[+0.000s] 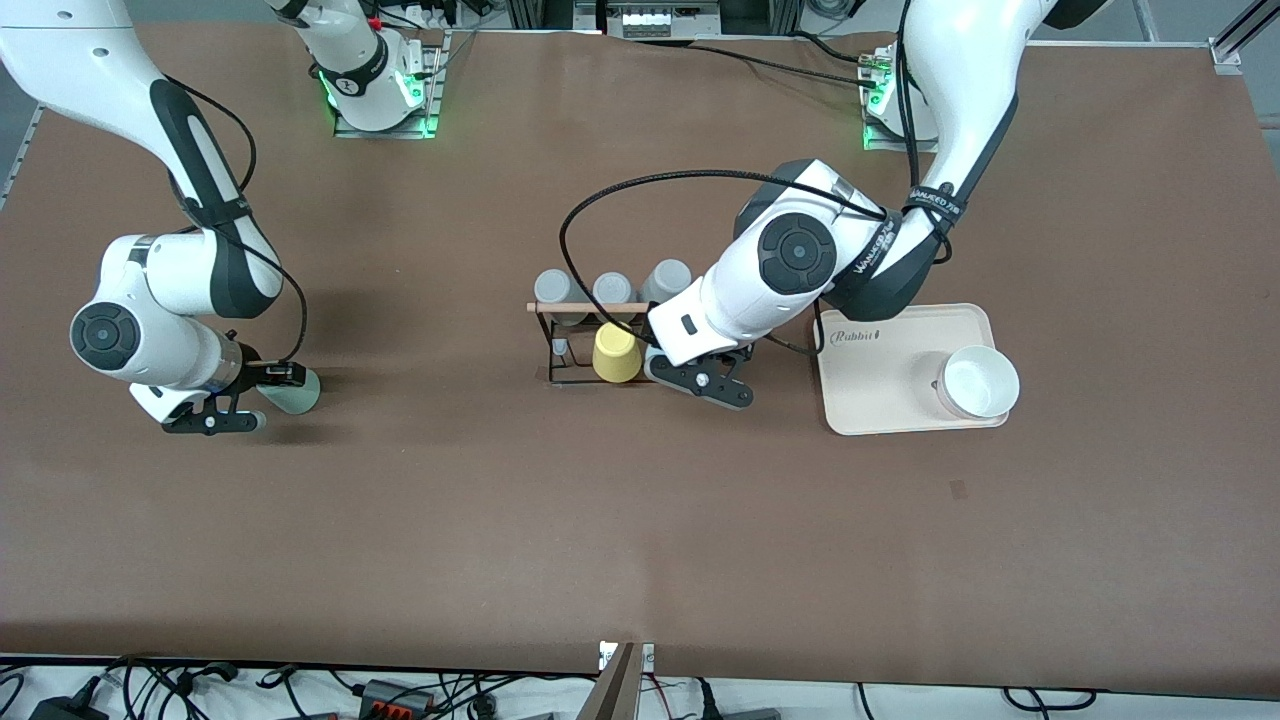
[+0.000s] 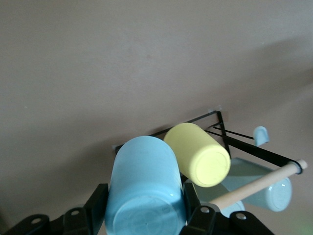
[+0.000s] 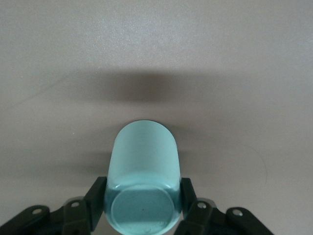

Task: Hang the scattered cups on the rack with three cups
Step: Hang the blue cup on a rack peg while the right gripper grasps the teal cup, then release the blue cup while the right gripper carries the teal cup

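The left gripper (image 1: 700,385) sits in the middle of the front view, just beside the rack (image 1: 590,340) on the side toward the cream tray (image 1: 905,400), and its own wrist view shows its fingers (image 2: 95,205) clamped on the light blue cup (image 2: 144,188) at the bottom centre of that frame, the cup's flat base facing the camera. In the front view this cup is hidden under the arm's wrist. The rack, a black wire stand with a light wooden rod (image 1: 585,307) across its top, stands at the centre of the front view; three grey cups (image 1: 610,290) hang along its upper edge and a yellow cup (image 1: 615,352) hangs on the side nearer the camera, touching the frame. In the left wrist view the yellow cup lies just beside the blue one, tilted with its base toward the lens. The right gripper (image 1: 270,385) is low at the left of the front view, down at the brown table (image 1: 640,540), and its fingers (image 3: 95,196) are closed on the sage-green cup (image 1: 295,392), which is upside down; in the right wrist view the cup (image 3: 143,186) fills the bottom centre of the frame. On the tray, at the right of the front view, a white bowl (image 1: 980,382) rests near the corner toward the left arm's end of the table.
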### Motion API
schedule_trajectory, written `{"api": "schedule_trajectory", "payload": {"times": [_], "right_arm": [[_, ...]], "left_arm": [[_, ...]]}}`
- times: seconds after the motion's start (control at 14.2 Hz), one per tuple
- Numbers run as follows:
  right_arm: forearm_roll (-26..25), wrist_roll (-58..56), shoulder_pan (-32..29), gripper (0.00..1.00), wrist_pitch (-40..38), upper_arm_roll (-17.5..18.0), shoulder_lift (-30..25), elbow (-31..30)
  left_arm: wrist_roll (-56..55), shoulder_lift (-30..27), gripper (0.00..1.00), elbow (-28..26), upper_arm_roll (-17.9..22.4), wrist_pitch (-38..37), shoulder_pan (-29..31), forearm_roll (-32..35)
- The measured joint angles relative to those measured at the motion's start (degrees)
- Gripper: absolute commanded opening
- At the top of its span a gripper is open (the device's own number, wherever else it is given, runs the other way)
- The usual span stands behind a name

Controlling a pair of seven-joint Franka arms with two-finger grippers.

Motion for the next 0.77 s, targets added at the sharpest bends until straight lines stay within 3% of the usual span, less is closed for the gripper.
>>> {"api": "schedule_trajectory", "payload": {"times": [0.28,0.77], "right_arm": [[0.02,-0.12,0.02,0.39,-2.45,0.64,-1.03,1.67],[2.84,-0.11,0.25,0.4,-16.98,6.0,-2.73,13.27]], "left_arm": [[-0.04,0.03,0.0,0.0,-0.07,-0.39,-1.34,-0.47],[0.05,2.85,0.03,-0.11,0.15,-0.64,-2.44,0.45]]}}
